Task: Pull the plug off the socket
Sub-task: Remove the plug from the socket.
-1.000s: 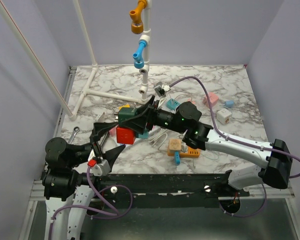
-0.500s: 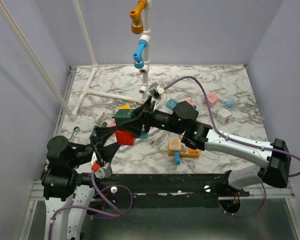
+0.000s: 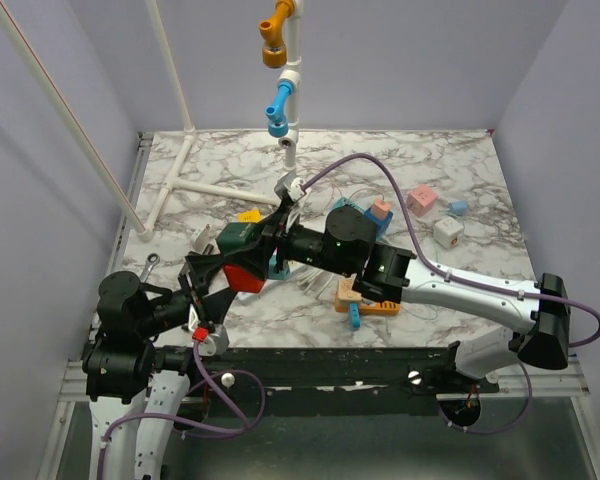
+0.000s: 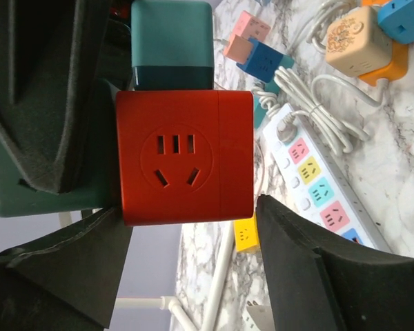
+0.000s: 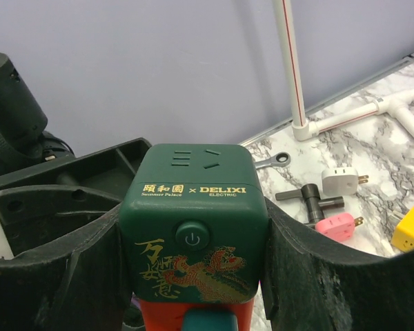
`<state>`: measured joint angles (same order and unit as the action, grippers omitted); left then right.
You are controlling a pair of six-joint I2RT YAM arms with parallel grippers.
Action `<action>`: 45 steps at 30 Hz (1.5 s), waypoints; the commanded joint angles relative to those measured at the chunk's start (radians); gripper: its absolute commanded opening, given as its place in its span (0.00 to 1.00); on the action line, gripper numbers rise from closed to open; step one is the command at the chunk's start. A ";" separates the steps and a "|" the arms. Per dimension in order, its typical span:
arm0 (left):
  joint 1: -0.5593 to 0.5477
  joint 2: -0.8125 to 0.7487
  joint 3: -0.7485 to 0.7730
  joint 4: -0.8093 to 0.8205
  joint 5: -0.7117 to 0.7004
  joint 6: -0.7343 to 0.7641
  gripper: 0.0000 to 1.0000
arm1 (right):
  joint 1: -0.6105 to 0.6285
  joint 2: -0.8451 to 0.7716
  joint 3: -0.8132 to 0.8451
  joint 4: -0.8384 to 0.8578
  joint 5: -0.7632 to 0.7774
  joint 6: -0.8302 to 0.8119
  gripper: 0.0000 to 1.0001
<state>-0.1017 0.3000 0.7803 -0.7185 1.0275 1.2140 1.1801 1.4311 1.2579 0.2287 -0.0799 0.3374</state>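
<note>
The likeliest failure was a slip. The left gripper [image 4: 190, 210] was open around the red cube [image 4: 185, 165], but its fingertips seemed set to catch only the cube's near corners, so a hard pull could have dragged them off. The right gripper [image 5: 196, 234] had a fuller hold, both fingers flat against the sides of the green cube [image 5: 196, 207]. A pull skewed off the joint line could have jammed or bent the prongs. A teal block [image 4: 171, 34] sat against another face of the red cube, and it might have come away instead (how firmly it was seated could not be told). The joined cubes hung in the air above the marble table [image 3: 460, 160], between the two arms. Their common long axis ran from the green cube on the far side to the red one nearer the bases. The red cube's outlet face looked straight into the left wrist camera, and the green cube's switch faced the right wrist camera. The white power strip [image 4: 316, 189] lay flat on the table below with its outlets up. It ran diagonally across the left wrist view beside its coiled cord, and neither gripper touched it.
</note>
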 commanded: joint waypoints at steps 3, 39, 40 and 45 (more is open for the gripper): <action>-0.023 0.004 0.026 -0.075 0.157 0.060 0.79 | 0.078 0.046 0.056 0.072 0.037 -0.036 0.01; -0.025 -0.012 0.010 -0.457 0.182 0.590 0.04 | 0.118 0.094 0.120 0.090 0.323 -0.058 0.01; -0.025 -0.012 0.007 -0.450 0.180 0.585 0.03 | 0.117 0.085 0.109 0.106 0.331 -0.058 0.01; -0.024 -0.032 -0.018 -0.400 0.181 0.540 0.02 | 0.117 0.040 0.030 0.224 0.367 -0.040 0.01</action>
<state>-0.0933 0.2863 0.7704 -1.0393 0.9379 1.6791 1.3037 1.4822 1.3041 0.0647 0.1574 0.2951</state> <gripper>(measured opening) 0.544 0.650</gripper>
